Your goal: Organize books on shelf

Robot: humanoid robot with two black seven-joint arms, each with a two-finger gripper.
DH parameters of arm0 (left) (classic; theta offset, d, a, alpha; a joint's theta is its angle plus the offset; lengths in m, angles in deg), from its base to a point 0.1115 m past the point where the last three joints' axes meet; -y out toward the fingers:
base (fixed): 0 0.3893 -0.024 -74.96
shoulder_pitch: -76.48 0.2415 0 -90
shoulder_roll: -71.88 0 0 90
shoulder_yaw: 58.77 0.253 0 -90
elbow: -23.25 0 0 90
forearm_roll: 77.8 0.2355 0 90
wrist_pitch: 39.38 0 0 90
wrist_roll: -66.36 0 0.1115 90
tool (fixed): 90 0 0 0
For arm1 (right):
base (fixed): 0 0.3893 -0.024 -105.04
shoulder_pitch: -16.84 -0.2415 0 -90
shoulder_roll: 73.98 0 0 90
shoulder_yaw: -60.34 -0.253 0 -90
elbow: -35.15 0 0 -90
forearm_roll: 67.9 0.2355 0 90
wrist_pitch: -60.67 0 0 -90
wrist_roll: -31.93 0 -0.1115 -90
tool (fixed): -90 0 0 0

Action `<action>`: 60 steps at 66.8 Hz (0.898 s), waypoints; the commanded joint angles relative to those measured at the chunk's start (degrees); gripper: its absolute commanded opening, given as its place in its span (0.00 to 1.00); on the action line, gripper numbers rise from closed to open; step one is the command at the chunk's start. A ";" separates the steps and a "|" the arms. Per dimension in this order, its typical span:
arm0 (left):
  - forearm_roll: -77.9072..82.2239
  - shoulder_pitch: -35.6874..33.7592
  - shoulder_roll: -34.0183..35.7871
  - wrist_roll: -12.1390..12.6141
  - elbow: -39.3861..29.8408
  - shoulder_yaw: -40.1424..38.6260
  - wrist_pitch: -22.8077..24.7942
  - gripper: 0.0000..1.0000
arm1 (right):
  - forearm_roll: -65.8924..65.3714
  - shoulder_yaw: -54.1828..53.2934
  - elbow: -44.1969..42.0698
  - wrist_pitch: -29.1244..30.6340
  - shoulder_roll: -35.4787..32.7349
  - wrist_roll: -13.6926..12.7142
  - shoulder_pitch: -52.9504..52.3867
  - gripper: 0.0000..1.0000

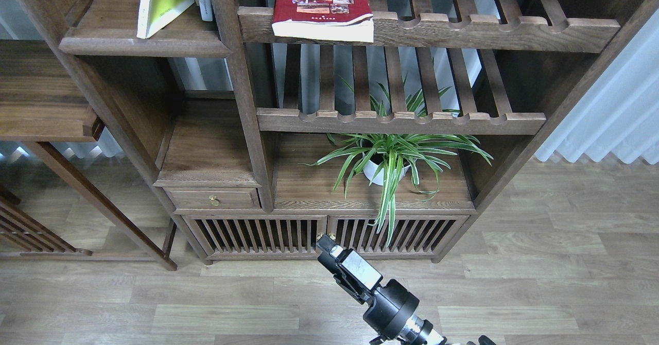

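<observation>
Yellow-green book [159, 2] leaning tilted on the solid shelf [144, 44] upper left, dark red book [323, 6] lying flat on the slatted rack [463, 28], overhanging its front rail, potted spider plant [394, 159] sitting in lower compartment, right end effector [325, 243] hanging low over floor, fingers indistinguishable, holding nothing visible.

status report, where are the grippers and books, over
Right gripper low by the cabinet, empty-looking, jaw state unclear; left out of view. Red book flat on slatted rack, yellow-green book leaning on solid shelf. Nothing blocking.
</observation>
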 commanded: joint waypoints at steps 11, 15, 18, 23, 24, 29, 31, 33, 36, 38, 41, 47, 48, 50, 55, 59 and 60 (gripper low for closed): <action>3.97 1.23 -4.62 -4.11 2.44 -2.34 -0.01 0.03 | 0.02 0.00 -0.01 0.00 0.00 0.01 0.09 1.00; 4.32 2.29 -5.76 -4.20 2.53 -4.01 -0.01 0.03 | 0.02 -0.09 0.08 0.00 0.00 0.01 0.09 1.00; 4.94 2.82 -6.21 -4.20 2.53 -5.06 -0.01 0.03 | 0.02 -0.09 0.08 0.00 0.00 0.01 0.09 1.00; 7.84 3.78 -7.17 -4.20 2.44 -7.88 -0.01 0.03 | 0.02 -0.70 0.08 0.00 0.00 0.01 0.09 1.00; 8.89 4.13 -7.52 -4.20 2.36 -8.75 -0.01 0.03 | 0.02 -0.79 0.08 0.00 0.00 0.01 0.09 1.00; 11.62 6.24 -8.76 -4.11 1.91 -11.65 -0.01 0.03 | 0.02 -0.79 0.08 0.00 0.00 0.01 0.09 1.00; 12.59 7.30 -9.19 -4.11 1.83 -13.24 -0.01 0.03 | 0.02 -0.79 0.08 0.00 0.00 0.01 0.09 1.00; 13.11 8.35 -9.63 -3.94 1.83 -14.82 -0.01 0.03 | 0.02 -0.79 0.08 0.00 0.00 0.01 0.09 1.00; 14.25 9.14 -10.42 -3.59 2.00 -16.49 -0.01 0.03 | 0.02 -0.88 0.08 0.00 0.00 0.01 0.09 1.00; 15.31 9.41 -10.95 -3.50 2.09 -17.28 -0.01 0.03 | 0.02 -0.88 0.08 0.00 0.00 0.01 0.09 1.00; 17.95 9.76 -12.36 -3.58 2.53 -18.86 -0.01 0.03 | 0.02 -0.88 0.08 0.00 0.00 0.01 0.09 1.00; 19.97 10.11 -14.55 -3.50 3.14 -20.80 -0.01 0.03 | 0.02 -0.96 0.08 0.00 0.00 0.01 0.09 1.00; 21.10 10.20 -15.34 -3.50 3.23 -21.50 -0.01 0.03 | 0.02 -0.96 0.08 0.00 0.00 0.01 0.09 1.00; 21.81 10.20 -15.79 -3.50 3.32 -22.12 -0.01 0.03 | 0.02 -0.96 0.08 0.00 0.00 0.01 0.09 1.00; 24.89 11.25 -18.07 -3.50 3.41 -24.93 -0.01 0.03 | 0.02 -1.05 0.17 0.00 0.00 0.01 0.09 1.00; 26.73 12.57 -19.91 -3.50 3.32 -27.12 -0.01 0.03 | 0.02 -1.14 0.17 0.00 0.00 0.01 0.09 1.00; 26.91 12.66 -20.09 -3.50 3.32 -27.39 -0.01 0.03 | 0.02 -1.14 0.17 0.00 0.00 0.01 0.09 1.00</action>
